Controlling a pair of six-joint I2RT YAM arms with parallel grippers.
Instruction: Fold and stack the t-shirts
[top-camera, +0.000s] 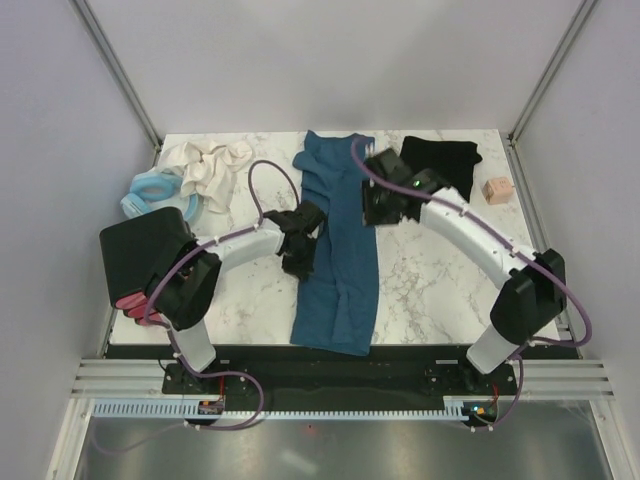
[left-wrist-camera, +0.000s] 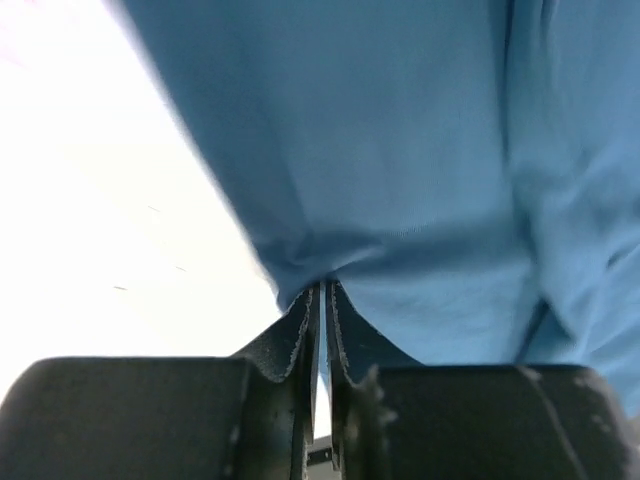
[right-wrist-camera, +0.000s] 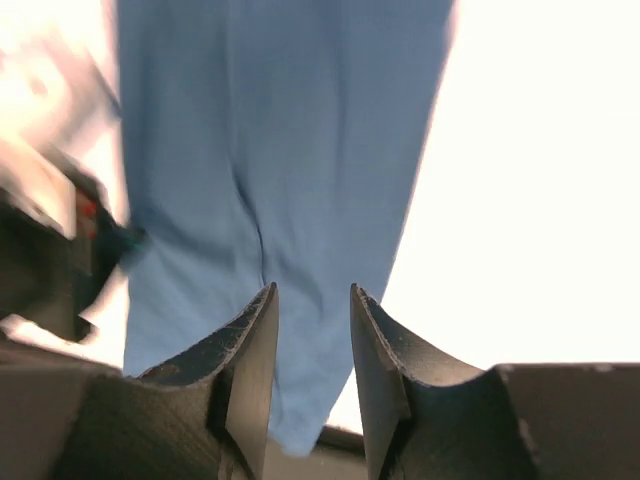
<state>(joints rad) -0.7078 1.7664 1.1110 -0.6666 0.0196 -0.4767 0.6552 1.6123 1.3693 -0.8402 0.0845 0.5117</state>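
Pinching a puckered edge of the teal t-shirt (top-camera: 342, 285), the left gripper (left-wrist-camera: 322, 292) has its jaws almost closed, the right gripper (right-wrist-camera: 312, 295) hovers parted and empty over that shirt, laid as 1 long strip down the table (top-camera: 430, 290) middle, black t-shirt (top-camera: 440, 155) folded flat at far right.
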